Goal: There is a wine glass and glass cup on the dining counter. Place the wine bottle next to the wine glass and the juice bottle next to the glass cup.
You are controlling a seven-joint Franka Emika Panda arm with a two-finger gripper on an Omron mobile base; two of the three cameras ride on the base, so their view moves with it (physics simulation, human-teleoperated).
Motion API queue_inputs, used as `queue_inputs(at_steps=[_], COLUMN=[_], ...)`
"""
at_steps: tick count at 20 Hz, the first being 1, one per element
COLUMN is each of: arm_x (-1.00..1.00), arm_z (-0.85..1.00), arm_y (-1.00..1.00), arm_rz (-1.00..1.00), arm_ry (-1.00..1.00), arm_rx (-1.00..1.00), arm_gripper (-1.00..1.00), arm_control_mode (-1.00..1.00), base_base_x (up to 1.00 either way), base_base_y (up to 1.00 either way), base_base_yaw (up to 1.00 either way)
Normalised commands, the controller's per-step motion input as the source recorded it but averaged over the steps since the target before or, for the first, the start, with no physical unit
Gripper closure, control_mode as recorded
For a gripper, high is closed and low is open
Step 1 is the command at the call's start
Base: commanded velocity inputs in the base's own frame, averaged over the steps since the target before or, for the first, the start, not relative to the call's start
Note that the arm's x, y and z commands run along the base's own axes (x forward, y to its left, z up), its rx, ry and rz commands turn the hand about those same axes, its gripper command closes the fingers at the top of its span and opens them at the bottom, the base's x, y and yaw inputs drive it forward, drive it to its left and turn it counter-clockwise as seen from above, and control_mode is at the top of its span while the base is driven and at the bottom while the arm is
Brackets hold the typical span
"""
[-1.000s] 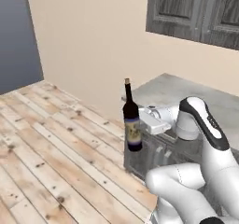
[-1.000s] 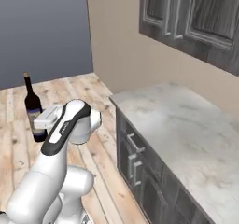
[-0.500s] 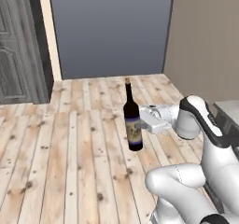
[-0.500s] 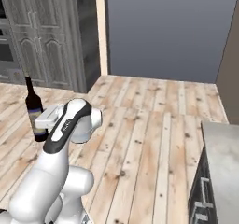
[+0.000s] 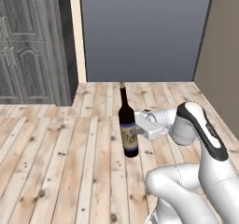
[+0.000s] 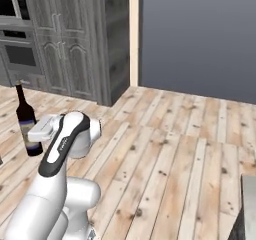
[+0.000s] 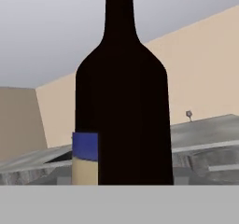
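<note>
Gripper [image 5: 135,130] was clamped on the wine bottle [image 5: 128,125], at label height on the lower body. Bottle stood upright in the grip, neck and tan top straight up, base hanging clear above the plank floor [image 5: 65,171] (nothing under it). Hand reached in from the side, level, with the white arm [image 5: 196,129] bent behind it.

In the right base view the bottle [image 6: 26,124] sat at the far left, just beyond the hand, arm elbow [image 6: 70,134] lower and to the right of it.

In the hand view the bottle [image 7: 122,101] was right against the camera, dark body with a strip of blue-and-beige label at its left edge. Behind it, far off, a grey counter [image 7: 205,127] along a beige wall, with a tiny stemmed shape on top, too small to tell what it was.

Surroundings: dark grey cabinets [image 6: 70,39] with a built-in oven [image 6: 20,54], and a big grey wall panel [image 5: 140,31].
</note>
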Motion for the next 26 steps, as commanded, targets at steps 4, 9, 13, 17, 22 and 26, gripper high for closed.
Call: queue_inputs(at_steps=[4, 9, 13, 17, 22, 26], arm_x=[0.00, 0.00, 0.00, 0.00, 0.00, 0.00], arm_z=[0.00, 0.00, 0.00, 0.00, 0.00, 0.00], arm_y=[0.00, 0.00, 0.00, 0.00, 0.00, 0.00], arm_rz=[0.00, 0.00, 0.00, 0.00, 0.00, 0.00], arm_ry=[0.00, 0.00, 0.00, 0.00, 0.00, 0.00], arm_rx=[0.00, 0.00, 0.00, 0.00, 0.00, 0.00], arm_gripper=[1.00, 1.00, 1.00, 1.00, 1.00, 1.00], arm_control_mode=[1.00, 1.00, 1.00, 1.00, 1.00, 1.00], base_base_x=[0.82, 0.85, 0.80, 0.80, 0.81, 0.81], base_base_y=[0.00, 0.00, 0.00, 0.00, 0.00, 0.00], base_base_yaw=[0.30, 0.34, 0.43, 0.43, 0.43, 0.43])
